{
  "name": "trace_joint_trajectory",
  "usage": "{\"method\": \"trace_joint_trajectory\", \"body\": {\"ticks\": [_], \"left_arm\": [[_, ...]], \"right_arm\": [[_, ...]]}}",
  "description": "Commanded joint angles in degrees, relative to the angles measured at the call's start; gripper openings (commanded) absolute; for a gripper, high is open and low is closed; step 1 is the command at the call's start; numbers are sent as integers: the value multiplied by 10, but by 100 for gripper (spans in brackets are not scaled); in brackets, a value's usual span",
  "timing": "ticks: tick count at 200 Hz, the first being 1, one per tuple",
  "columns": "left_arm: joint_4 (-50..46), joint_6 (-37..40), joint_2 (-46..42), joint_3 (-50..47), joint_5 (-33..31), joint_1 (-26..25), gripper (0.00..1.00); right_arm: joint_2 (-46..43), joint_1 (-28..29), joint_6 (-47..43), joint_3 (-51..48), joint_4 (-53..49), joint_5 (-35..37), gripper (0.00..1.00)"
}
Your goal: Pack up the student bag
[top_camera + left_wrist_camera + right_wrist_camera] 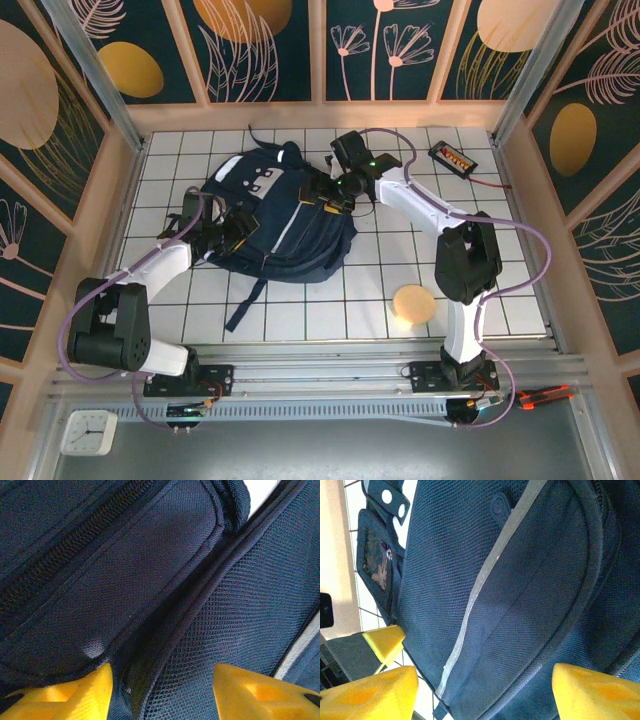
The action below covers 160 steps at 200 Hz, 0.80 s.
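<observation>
The bag [285,225] lies flat mid table [420,250], with the right gripper [485,685] spread wide over its front and the left gripper [160,680] astride a fold, hold unclear, so a shallow pinch could slip off or drag the bag sideways.

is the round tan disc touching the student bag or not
Apart. The top external view shows bare white tiles between the round tan disc and the student bag.

the student bag [165,580] is matt woven cloth with coarse mesh panels.
</observation>
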Motion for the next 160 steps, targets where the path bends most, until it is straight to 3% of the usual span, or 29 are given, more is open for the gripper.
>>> {"method": "trace_joint_trajectory", "body": {"ticks": [1, 69, 124, 160], "left_arm": [[31, 1, 6, 20, 11, 5, 51], [47, -17, 6, 9, 18, 5, 15], [49, -27, 4, 2, 22, 5, 1], [63, -46, -1, -9, 25, 4, 0]], "right_arm": [[10, 5, 3, 16, -2, 4, 72], [6, 6, -4, 11, -4, 4, 71], [-5, 6, -8, -3, 0, 7, 71], [-12, 5, -10, -11, 1, 11, 72]]}}
